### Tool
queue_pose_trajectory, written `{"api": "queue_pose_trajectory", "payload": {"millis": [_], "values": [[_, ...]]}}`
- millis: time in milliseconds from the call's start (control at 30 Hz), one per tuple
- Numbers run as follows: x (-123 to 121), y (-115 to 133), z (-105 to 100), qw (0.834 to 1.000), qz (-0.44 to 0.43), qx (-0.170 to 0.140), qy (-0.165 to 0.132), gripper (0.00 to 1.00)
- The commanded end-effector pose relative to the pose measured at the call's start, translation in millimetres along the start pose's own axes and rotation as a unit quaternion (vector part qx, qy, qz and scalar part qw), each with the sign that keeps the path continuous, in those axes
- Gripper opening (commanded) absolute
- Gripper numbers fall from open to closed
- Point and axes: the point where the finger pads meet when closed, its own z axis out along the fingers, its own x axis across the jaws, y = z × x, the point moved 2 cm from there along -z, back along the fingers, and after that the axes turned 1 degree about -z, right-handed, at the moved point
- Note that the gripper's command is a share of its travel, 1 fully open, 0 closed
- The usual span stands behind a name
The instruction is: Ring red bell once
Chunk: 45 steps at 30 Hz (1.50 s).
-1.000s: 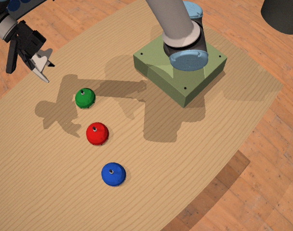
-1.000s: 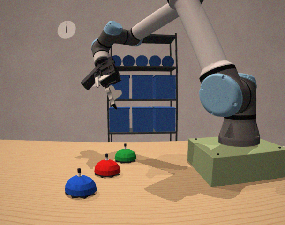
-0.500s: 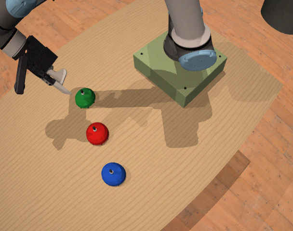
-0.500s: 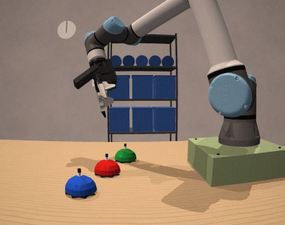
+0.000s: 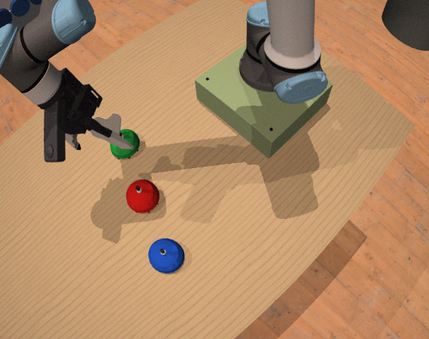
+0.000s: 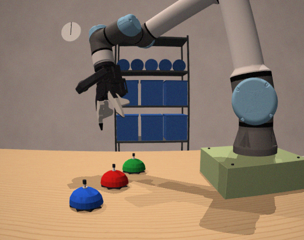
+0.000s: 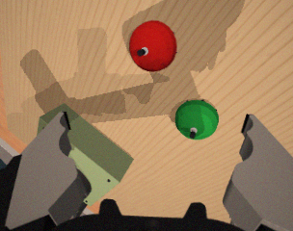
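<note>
Presently: gripper suspended high above table, fingers fully released, nothing between them. Fingertips point down, touching no bell. Red bell stands on table, middle of row of three; button up. Green bell at 12 o'clock from red in top view, partly overlapped by one finger there. Blue bell at 5 o'clock from red. Green base block carrying arm lies at 2 o'clock from red bell, well apart. Wrist view: red and green bells both visible between spread fingers.
</note>
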Motion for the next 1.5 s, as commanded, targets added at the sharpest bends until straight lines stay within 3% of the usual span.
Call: {"api": "queue_pose_trajectory", "payload": {"millis": [0,300,367,533,967,1000,1467], "values": [[-16.5,-11.5,15.0,0.993,-0.105,-0.003,0.062,1.0],[-40.8,-22.3,31.1,0.967,-0.222,-0.022,0.121,1.0],[-40.8,-22.3,31.1,0.967,-0.222,-0.022,0.121,1.0],[-53.0,-26.3,38.0,0.949,-0.275,-0.032,0.148,1.0],[-57.9,-27.5,40.7,0.941,-0.298,-0.036,0.16,1.0],[-57.8,-27.4,40.9,0.941,-0.297,-0.036,0.16,0.0],[-57.2,-27.8,40.3,0.941,-0.297,-0.036,0.16,0.0]]}}
